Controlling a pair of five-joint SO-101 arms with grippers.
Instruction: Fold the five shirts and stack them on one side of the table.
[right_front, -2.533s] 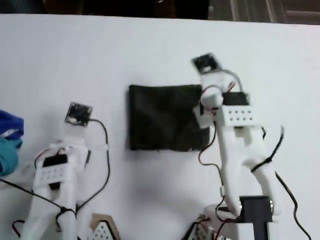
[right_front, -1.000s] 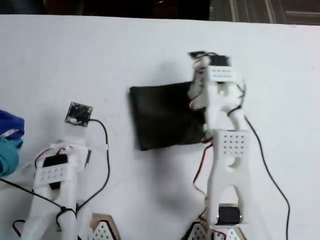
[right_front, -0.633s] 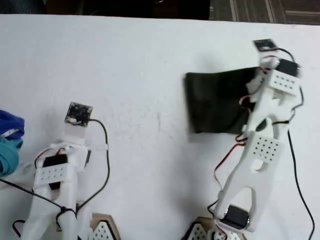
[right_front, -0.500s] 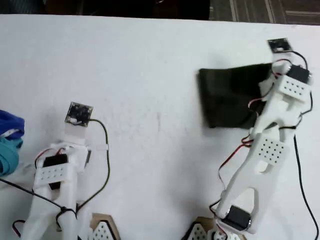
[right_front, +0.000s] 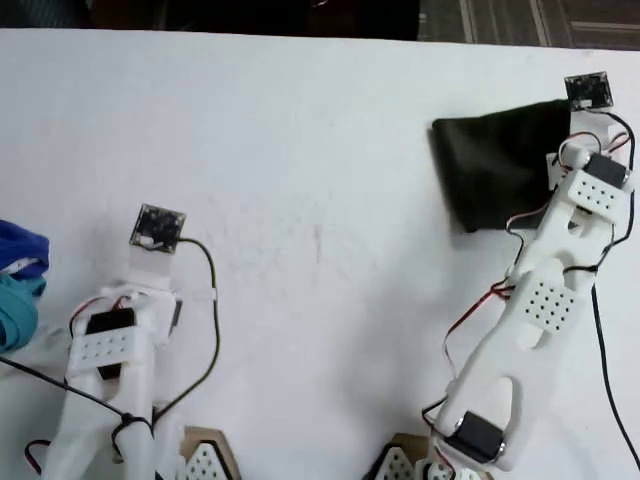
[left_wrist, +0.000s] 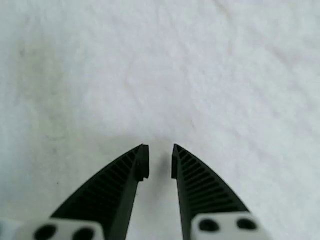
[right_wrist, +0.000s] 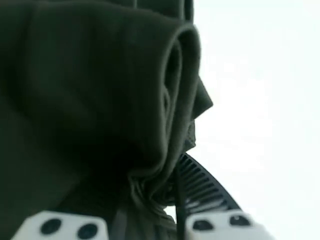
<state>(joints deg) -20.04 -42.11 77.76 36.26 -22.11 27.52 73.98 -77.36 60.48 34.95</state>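
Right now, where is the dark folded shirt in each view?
High view: dark shirt near the table right edge, beside the right arm.
Left wrist view: left gripper over the white table.
Right wrist view: shirt bunched in the right gripper.
Shared landmark: the white table.

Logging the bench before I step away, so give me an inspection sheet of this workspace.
Surface: white table.
Job's things: folded dark shirt at far right; blue cloth, teal cloth at left edge.
Clutter: nothing seen.
Tools: left tool slightly open above table; right tool shut on dark shirt.
Cables: black cable loops beside left arm; red wires along right arm.
Surroundings: dark floor beyond far edge.
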